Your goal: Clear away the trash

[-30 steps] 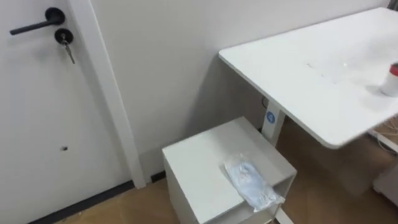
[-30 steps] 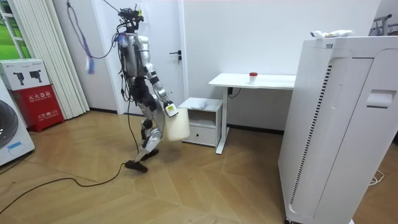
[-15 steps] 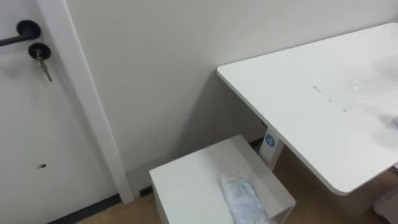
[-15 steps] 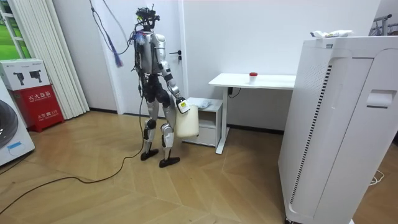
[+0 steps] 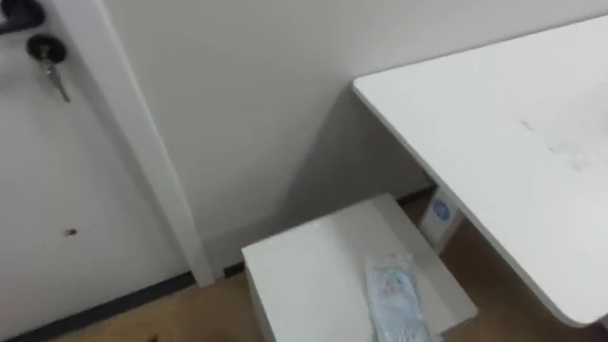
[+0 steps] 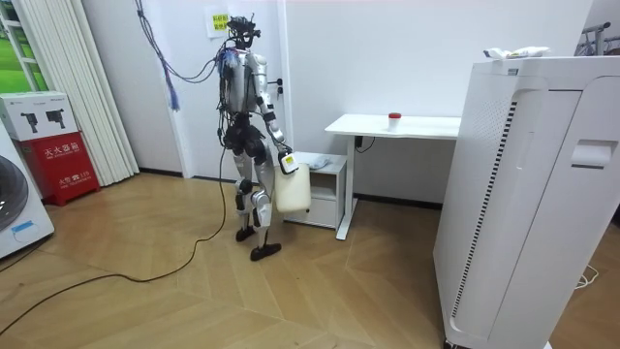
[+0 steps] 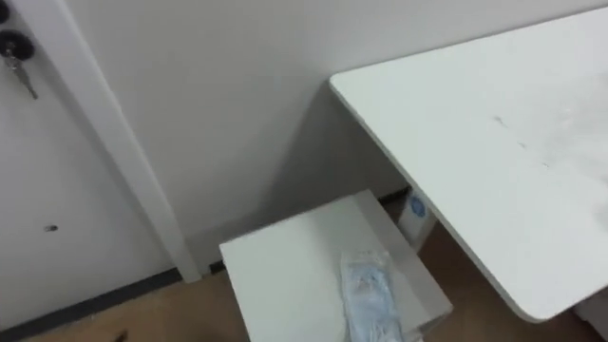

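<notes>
- While the plastic packet (image 5: 399,296), clear with something pale blue inside, lies flat on top of the low white cabinet (image 5: 304,271), the pick itself is not done; nothing touches the packet.
- It sits toward the cabinet's front right part, close to the edge on the desk side, lengthwise from back to front.
- The cabinet stands against the wall, partly tucked under the near corner of the white desk (image 5: 494,133), with the door (image 5: 57,199) and its key (image 5: 52,76) off to the left.
- In the room view the robot stands upright on the wood floor just before the cabinet, facing it and the wall.
- Its right hand (image 6: 286,165) hangs low at its side and holds a white bin (image 6: 294,192) by the top, so the container for the garbage is already at the spot.
- By my reading the approach is nearly complete. What is left is to bring a free hand down over the cabinet top, close it on the packet, lift it and drop it into the bin.
- A small red-topped item (image 6: 394,118) on the desk may be a further piece to collect; that I cannot tell.
</notes>
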You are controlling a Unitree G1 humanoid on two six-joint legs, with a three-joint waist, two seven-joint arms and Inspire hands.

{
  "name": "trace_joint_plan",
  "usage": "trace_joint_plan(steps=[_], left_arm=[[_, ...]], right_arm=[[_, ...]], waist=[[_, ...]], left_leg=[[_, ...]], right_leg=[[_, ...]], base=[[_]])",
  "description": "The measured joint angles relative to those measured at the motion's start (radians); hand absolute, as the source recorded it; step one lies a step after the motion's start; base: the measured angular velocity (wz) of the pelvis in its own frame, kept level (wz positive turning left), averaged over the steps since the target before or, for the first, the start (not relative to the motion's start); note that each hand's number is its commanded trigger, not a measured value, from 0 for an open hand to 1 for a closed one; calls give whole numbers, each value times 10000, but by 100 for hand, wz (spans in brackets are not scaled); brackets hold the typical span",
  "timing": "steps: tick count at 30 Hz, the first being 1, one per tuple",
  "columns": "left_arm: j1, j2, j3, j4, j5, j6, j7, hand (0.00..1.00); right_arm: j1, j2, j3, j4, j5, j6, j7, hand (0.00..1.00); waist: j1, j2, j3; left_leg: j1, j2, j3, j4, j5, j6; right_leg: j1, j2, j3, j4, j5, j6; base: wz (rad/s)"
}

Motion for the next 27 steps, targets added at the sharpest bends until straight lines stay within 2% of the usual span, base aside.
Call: trace_joint_plan(steps=[2, 4, 6, 8, 11, 17, 20, 22, 24, 27], left_arm=[[-217, 45, 15, -89, -12, -35, 250, 0], [-634, -44, 6, -128, 5, -97, 260, 0], [-1056, -85, -15, -286, 15, -187, 466, 0], [-1281, -81, -39, -286, 15, -305, 691, 0], [-1599, -64, -189, -287, 9, -430, 906, 0], [-2263, -41, -873, -167, 23, -748, 1370, 0], [-2562, 4, -1053, -116, 44, -871, 1620, 0], [-2841, 68, -1223, -34, 22, -930, 1788, 0], [-3277, 189, -1580, 160, 5, -961, 1818, 0], [-3780, 192, -2065, 573, 1, -1009, 1817, 0]], right_arm=[[-77, -17, 52, -66, -21, 17, -2, 100], [-216, -3, 124, -61, -21, 21, -13, 100], [-548, -52, 190, 2, -15, 151, -23, 100], [-727, -56, 392, 0, -15, 236, 47, 100], [-1055, -73, 723, 41, -57, 209, 336, 100], [-1275, -72, 979, 38, -53, 125, 471, 100], [-1387, -73, 977, 4, -51, -47, 464, 100], [-1493, -75, 984, -23, -40, -117, 396, 100], [-1661, -67, 1091, -66, 7, -138, 287, 100], [-1846, -80, 1197, -66, 13, -211, 214, 100]], waist=[[-173, 98, 34], [-384, 289, 118], [-583, 494, 89], [-640, 530, 59], [-887, 520, 63], [-1211, 493, 106], [-1421, 559, 224], [-1510, 609, 343], [-1659, 700, 393], [-1731, 740, 453]], left_leg=[[39, -13, -3, -99, -2, -2], [-93, 25, -46, -117, -3, -3], [-246, 106, -36, -207, 17, -30], [-247, 155, 71, -241, 35, -54], [-431, 217, 219, -174, 43, -66], [-788, 247, 275, -71, 66, -33], [-983, 273, 379, -51, 64, -33], [-1161, 289, 459, -26, 65, -33], [-1606, 346, 535, 164, 60, -29], [-1886, 385, 581, 266, 60, -29]], right_leg=[[8, 38, -408, -43, 82, 25], [-124, 113, -519, -21, 78, 27], [-467, 200, -450, 194, 71, -44], [-727, 226, -417, 434, 49, -81], [-1100, 254, -357, 718, 75, -142], [-1552, 240, -336, 886, 93, -166], [-1768, 239, -338, 922, 99, -176], [-2014, 229, -343, 1061, 101, -180], [-2419, 233, -348, 1126, 114, -200], [-2748, 248, -265, 1217, 119, -209]], base=[[-22], [-5], [-18], [-28], [-21], [-2], [-8], [-14], [-8], [-9]])
